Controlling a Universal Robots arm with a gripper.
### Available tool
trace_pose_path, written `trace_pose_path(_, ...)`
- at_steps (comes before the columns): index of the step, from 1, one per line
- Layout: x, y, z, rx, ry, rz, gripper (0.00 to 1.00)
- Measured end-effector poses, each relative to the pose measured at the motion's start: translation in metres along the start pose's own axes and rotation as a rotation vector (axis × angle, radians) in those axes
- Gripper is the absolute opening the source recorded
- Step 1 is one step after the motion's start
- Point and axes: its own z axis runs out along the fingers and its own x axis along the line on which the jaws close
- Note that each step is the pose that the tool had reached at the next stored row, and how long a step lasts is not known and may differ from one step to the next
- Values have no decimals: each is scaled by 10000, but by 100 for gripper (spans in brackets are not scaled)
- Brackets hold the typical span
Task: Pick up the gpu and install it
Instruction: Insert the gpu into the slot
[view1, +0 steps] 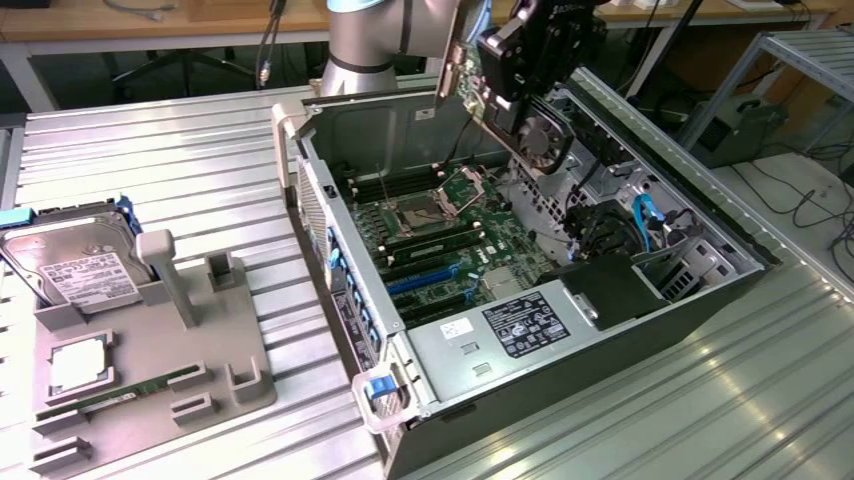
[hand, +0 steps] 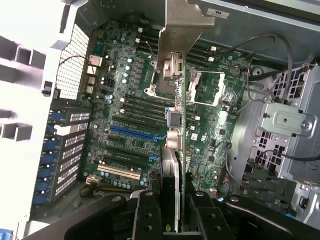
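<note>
Above the case (view1: 367, 135) | gpu (view1: 538, 135) clamped in gripper (hand: 174, 215) (edge-on) | apparently upright

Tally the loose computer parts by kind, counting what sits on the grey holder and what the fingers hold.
hard drive: 1
processor chip: 1
memory stick: 1
gpu: 1
Total: 4
</note>
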Motion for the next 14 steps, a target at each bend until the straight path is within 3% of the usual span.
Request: trace_pose_path(14, 1, 0, 0, -21, 14, -1697, 27)
